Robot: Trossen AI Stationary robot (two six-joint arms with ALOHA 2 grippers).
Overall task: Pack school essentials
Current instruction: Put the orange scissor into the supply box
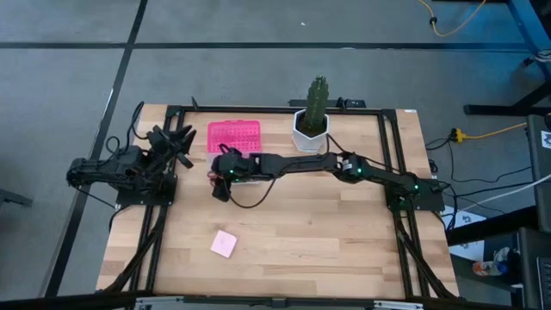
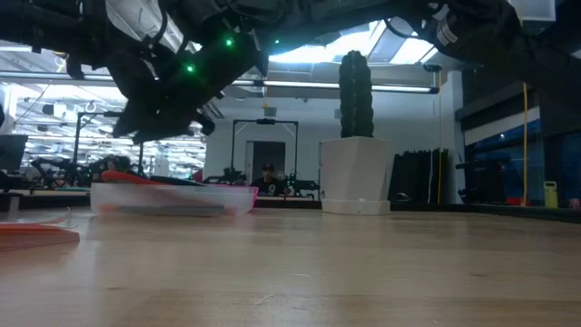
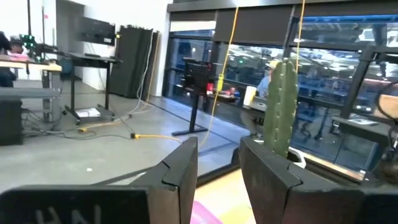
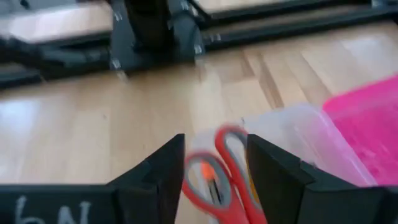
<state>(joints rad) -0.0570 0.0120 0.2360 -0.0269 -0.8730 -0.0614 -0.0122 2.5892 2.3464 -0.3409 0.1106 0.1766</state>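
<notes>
My right gripper (image 1: 221,178) (image 4: 216,142) hangs open over the clear box (image 4: 292,130) (image 2: 172,198), reaching in from the table's right. The red-handled scissors (image 4: 224,174) (image 2: 136,179) lie in the box, their handles showing between my open fingers. An orange piece (image 4: 207,173) shows through one handle loop. In the low view the gripper (image 2: 159,109) stays above the box, apart from it. The pink square pad (image 1: 224,244) lies flat on the table, nearer the near edge. My left gripper (image 1: 176,142) (image 3: 217,146) waits open at the table's left. The pens and the black block are out of sight.
The pink lid (image 1: 234,135) (image 4: 367,118) lies just beyond the box, toward the far edge. The cactus in its white pot (image 1: 312,116) (image 2: 356,136) stands at the far middle. Bare wood (image 1: 327,232) spreads across the near and right parts of the table.
</notes>
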